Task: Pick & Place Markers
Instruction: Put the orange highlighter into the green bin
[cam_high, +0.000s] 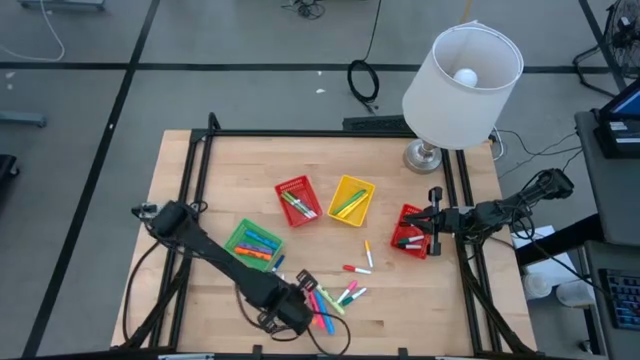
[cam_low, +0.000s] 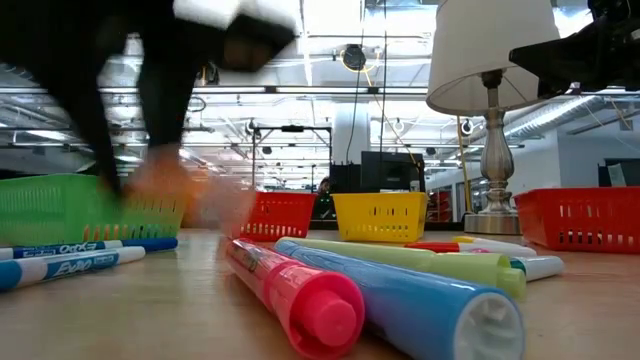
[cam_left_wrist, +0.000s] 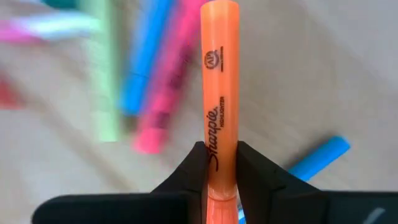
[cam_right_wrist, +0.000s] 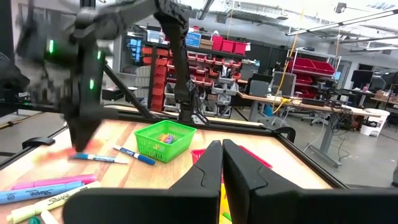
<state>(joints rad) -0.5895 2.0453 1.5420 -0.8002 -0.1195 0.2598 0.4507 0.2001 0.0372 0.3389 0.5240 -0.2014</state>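
Note:
The markers lie in a loose cluster near the table's near edge (cam_high: 335, 298), and close up they show as pink (cam_low: 295, 290), blue (cam_low: 400, 300) and yellow-green (cam_low: 400, 258) barrels. Two more lie mid-table (cam_high: 357, 268). My left gripper (cam_high: 302, 287) (cam_left_wrist: 222, 171) is over that cluster, shut on an orange highlighter (cam_left_wrist: 219, 74). My right gripper (cam_high: 435, 225) (cam_right_wrist: 222, 163) hangs shut over the right-hand red basket (cam_high: 408, 232) and holds nothing I can see. Other markers sit in the green basket (cam_high: 253, 242), the red basket (cam_high: 297, 200) and the yellow basket (cam_high: 351, 200). My left gripper pinches the orange highlighter's barrel at the printed name (cam_left_wrist: 214, 149), one finger on each side. The fingers come from above and lie across it. The free end (cam_left_wrist: 219, 9) sticks out past them. Whether any part rests on the table, I cannot tell.
A lamp stands at the table's far right corner (cam_high: 430, 150), its white shade overhanging the table. Two blue-capped white markers lie near the green basket (cam_low: 70, 262). Bare wood lies on the near left and between the baskets and the cluster.

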